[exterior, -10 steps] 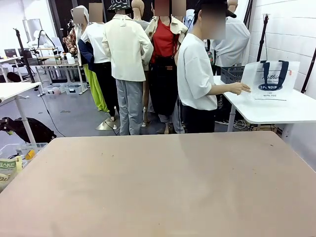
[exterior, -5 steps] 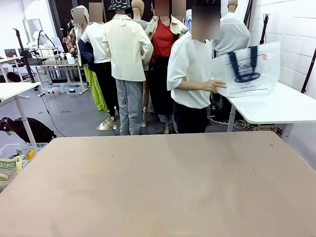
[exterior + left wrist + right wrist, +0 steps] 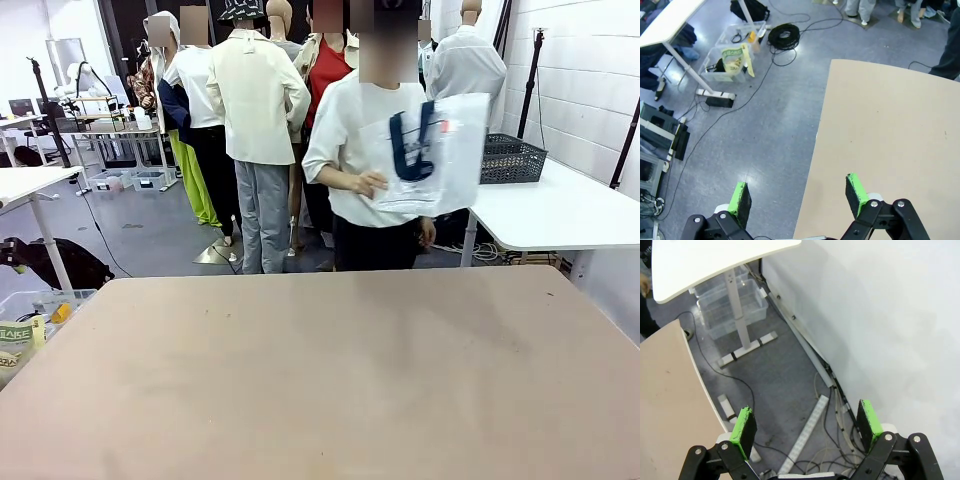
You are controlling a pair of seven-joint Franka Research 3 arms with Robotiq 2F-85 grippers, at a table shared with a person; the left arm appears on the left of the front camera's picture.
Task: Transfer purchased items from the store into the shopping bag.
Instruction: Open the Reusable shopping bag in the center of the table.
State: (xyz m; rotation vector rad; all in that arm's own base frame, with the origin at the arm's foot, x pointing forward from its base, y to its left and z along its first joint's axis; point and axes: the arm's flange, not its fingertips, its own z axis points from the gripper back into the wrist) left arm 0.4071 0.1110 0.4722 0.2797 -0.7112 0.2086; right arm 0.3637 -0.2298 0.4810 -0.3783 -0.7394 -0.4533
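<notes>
Beyond the far edge of the tan table (image 3: 330, 370), a person in a white shirt (image 3: 350, 130) carries the shopping bag (image 3: 430, 155) in front of the chest, its dark blue handles facing me. No purchased items lie on the table. My left gripper (image 3: 799, 196) is open and empty, hanging over the table's left edge and the grey floor. My right gripper (image 3: 807, 426) is open and empty too, over the floor beside the table's right edge, near the white wall.
A white side table (image 3: 560, 210) at the back right holds a dark grey lattice basket (image 3: 510, 158). Clear bins (image 3: 732, 57) with packets and coiled cables (image 3: 783, 36) lie on the floor left of the table. Cables and a table leg (image 3: 740, 320) sit on the right.
The person lifted the shopping bag off the white side table and turned left with it, carrying it toward the tan table. Both grippers have stayed put.
</notes>
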